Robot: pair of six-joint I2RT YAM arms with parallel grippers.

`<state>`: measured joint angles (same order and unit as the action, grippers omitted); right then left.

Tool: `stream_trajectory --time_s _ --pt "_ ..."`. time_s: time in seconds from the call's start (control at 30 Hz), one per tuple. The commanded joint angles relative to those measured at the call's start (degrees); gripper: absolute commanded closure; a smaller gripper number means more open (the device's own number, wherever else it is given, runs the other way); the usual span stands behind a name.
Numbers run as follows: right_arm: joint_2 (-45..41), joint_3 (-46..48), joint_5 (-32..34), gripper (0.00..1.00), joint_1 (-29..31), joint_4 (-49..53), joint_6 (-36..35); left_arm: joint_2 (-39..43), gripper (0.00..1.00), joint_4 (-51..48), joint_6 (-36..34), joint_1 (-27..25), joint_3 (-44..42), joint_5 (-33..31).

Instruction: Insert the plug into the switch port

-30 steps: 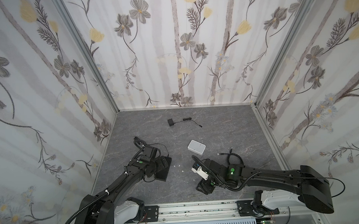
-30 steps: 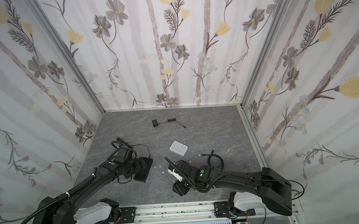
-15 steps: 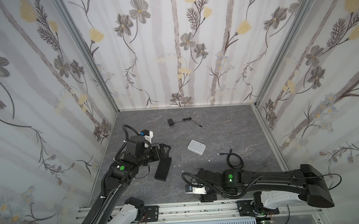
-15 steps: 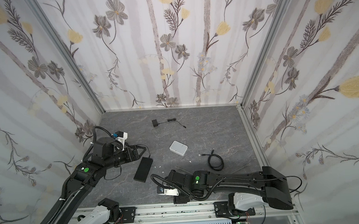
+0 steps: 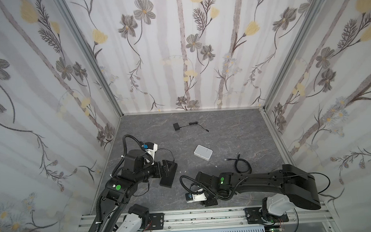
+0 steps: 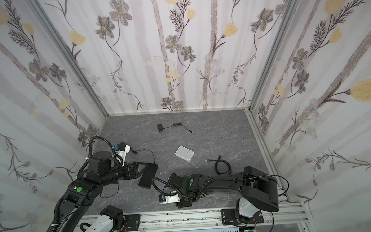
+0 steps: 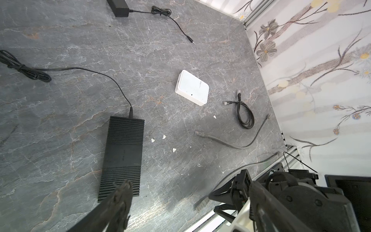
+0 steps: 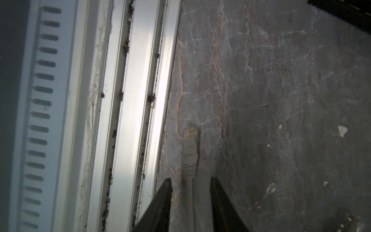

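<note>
The round cable (image 8: 189, 211) behind the ribbed grey plug (image 8: 189, 152) is straddled, untouched, by the parted right gripper (image 8: 190, 180); the left gripper (image 7: 184, 178) is held spread.

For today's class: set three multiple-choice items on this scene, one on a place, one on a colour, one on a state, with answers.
1. The grey plug lies: A at the far wall; B beside the metal rail; C in mid-air.
2. The long ribbed box is: A white; B black; C yellow.
3. The left gripper is: A open, empty; B shut, empty; C clamped on something.
Answers: B, it lies flat by the rail; B, its top is black; A, its jaws stand wide apart, nothing between.
</note>
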<state>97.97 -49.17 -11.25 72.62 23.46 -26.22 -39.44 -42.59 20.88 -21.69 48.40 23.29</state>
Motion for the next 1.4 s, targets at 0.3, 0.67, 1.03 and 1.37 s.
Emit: stream_trajectory --time_s 0.3,0.67,1.03,1.37 --pt "5.0 -1.5 2.1 0.73 0.2 0.9 -1.8 0.8 0.09 1.2 -0.8 0.2 -0.9 -0.8" --pt "5.9 -1.0 6.2 0.73 1.6 -0.9 -0.7 0.0 0.09 1.2 -0.8 0.3 -1.0 -1.0" --pt "7.1 -0.2 7.1 0.82 3.0 -1.3 -0.6 -1.0 0.09 0.9 -0.7 0.3 -0.9 -1.4" --pt "7.9 -2.0 17.6 0.93 -0.6 -2.7 4.0 -0.8 0.09 0.9 -0.6 0.2 -0.9 -1.6"
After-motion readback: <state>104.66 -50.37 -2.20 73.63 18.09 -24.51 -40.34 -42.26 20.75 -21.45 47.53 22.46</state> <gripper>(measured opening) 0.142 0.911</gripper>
